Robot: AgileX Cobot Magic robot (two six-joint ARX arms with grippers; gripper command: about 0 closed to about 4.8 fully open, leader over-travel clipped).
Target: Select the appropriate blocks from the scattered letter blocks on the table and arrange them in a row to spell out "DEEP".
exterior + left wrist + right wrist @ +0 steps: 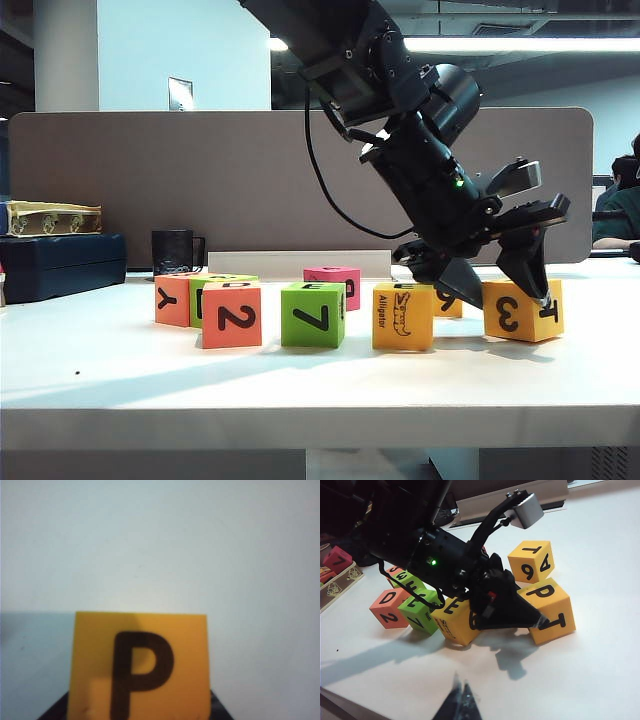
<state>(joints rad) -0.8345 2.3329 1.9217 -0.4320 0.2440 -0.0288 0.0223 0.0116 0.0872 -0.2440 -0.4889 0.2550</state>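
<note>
The exterior camera sits low, level with the table (120, 390) at its front edge, facing across to the back partition (120, 190). The left wrist camera looks down at a slant from very close onto the P block (140, 665), which fills the lower frame. The right wrist camera hangs higher and farther off, looking down slantwise across the tabletop. It shares the block row (420, 607), the left arm (445, 565) and that P block with the exterior view.
</note>
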